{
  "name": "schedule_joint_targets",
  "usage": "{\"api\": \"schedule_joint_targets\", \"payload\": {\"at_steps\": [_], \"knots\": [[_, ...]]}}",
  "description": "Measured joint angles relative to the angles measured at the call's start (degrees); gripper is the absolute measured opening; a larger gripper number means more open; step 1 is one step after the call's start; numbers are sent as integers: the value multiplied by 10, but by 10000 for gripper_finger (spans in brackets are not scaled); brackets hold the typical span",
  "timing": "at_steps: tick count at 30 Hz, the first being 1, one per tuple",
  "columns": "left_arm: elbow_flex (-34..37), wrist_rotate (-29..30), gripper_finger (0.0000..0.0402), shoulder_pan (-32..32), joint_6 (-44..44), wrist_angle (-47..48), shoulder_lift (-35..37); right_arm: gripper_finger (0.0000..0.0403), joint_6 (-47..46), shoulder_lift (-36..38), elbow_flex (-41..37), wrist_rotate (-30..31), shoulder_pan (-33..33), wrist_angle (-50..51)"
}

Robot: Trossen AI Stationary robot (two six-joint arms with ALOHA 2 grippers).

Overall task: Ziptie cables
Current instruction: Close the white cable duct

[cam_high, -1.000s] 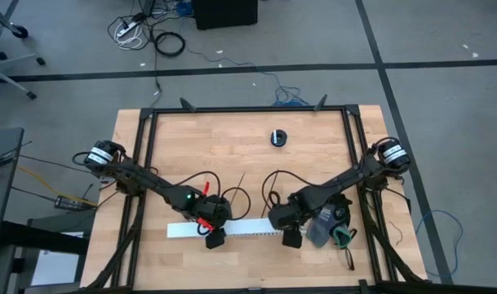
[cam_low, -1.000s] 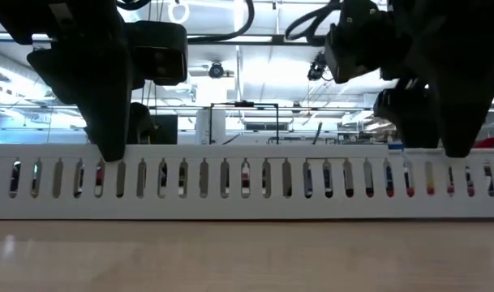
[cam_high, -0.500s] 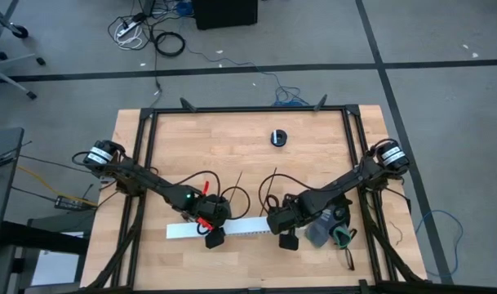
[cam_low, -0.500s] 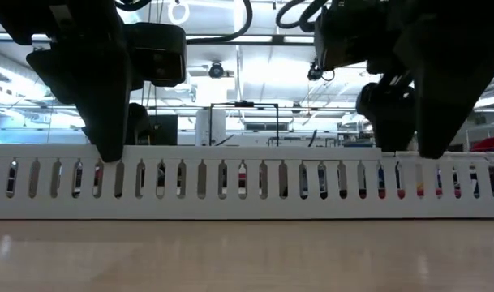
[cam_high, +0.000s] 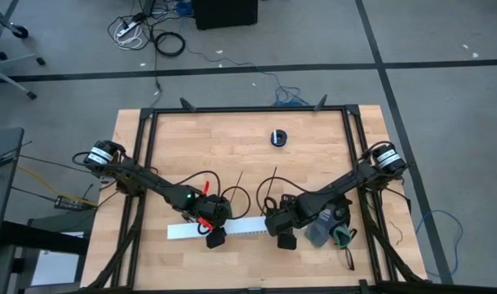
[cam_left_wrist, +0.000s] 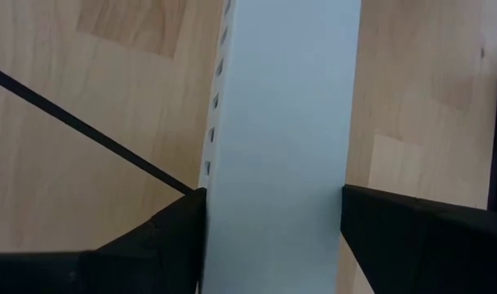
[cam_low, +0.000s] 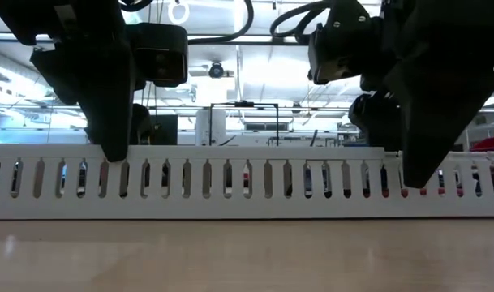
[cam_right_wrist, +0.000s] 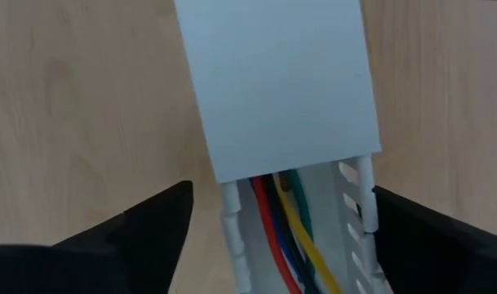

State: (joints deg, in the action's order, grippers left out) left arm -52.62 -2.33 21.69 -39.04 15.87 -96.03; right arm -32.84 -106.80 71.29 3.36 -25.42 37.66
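**Both grippers at the slotted channel, wires showing at its uncovered end**

On the wooden table (cam_high: 232, 139), the left arm reaches in from nine o'clock toward the centre-front. The left gripper (cam_high: 215, 237) stands over the white slotted channel (cam_high: 232, 228), a little left of its middle. In the left wrist view its fingers (cam_left_wrist: 162, 237) sit against the two sides of the channel (cam_left_wrist: 281, 139), gripping it across its width. A thin black ziptie (cam_left_wrist: 85, 131) lies slantwise on the wood just beside that gripper.

From table height, the channel (cam_low: 230, 178) runs across the whole picture, with the left gripper (cam_low: 113, 122) coming down on it from above.

The right arm comes in from three o'clock. The right gripper (cam_high: 286, 241) hangs at the channel's right end, fingers (cam_right_wrist: 142, 229) spread wide to either side and only the right one touching it. Between them the flat cover (cam_right_wrist: 272, 82) stops short, and the cables (cam_right_wrist: 285, 229) lie inside the open trough: red, blue, yellow and green strands, side by side.

Toward twelve o'clock a small dark round object (cam_high: 279, 137) sits well apart from both arms.
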Motion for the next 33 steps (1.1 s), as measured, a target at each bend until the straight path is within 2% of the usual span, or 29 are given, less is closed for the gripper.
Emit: {"api": "schedule_joint_targets", "payload": {"at_steps": [10, 15, 27, 33], "knots": [[0, -7, 241, 1, 48, -8, 0, 244, -2, 0, 0, -3, 0, 5], [1, -11, 240, -3, 51, -17, 0, 213, -1, 0, 0, -4, -1, 3], [3, -19, 241, -7, 40, -27, -1, 214, 0, 0, -2, -21, 14, -15], [-17, -33, 241, -10, 35, -31, -35, 215, -3, 0, -2, -40, 22, -13]]}}
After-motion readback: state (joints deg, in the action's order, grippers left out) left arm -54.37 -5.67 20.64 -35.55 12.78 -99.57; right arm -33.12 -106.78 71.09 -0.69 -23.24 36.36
